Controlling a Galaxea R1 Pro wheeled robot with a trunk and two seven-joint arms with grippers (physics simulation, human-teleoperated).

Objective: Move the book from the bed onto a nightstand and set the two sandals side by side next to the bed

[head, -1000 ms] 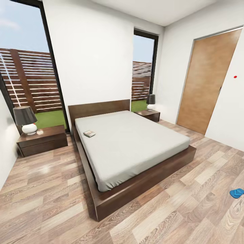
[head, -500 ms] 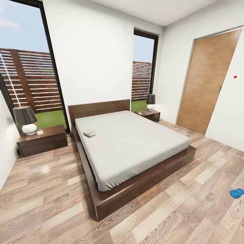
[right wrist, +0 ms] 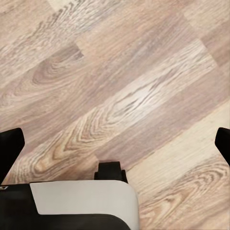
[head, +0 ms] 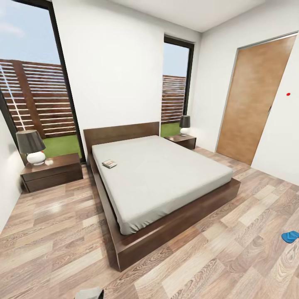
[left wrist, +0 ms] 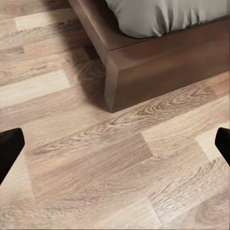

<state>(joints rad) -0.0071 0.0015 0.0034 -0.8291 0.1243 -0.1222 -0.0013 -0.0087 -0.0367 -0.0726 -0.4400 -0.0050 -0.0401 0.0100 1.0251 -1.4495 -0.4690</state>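
Note:
The book (head: 109,163) lies flat on the pale-grey mattress of the bed (head: 166,174), near its left edge and close to the headboard. One nightstand (head: 52,172) stands left of the bed, a second nightstand (head: 181,141) at its far right. A blue sandal (head: 290,236) lies on the floor at the right edge of the head view. My left gripper (left wrist: 115,146) hangs open above the floor, just off the bed's wooden foot corner (left wrist: 124,76). My right gripper (right wrist: 115,146) is open over bare planks, holding nothing.
Each nightstand carries a lamp (head: 31,147) with a dark shade. A wooden door (head: 253,104) stands closed on the right wall. Tall windows flank the headboard. Wood-plank floor (head: 54,245) runs wide along the bed's left side and foot. My robot's grey body (right wrist: 81,206) shows under the right wrist.
A grey part of my robot has come into the bottom edge of the head view. The bed, book and sandal have not moved.

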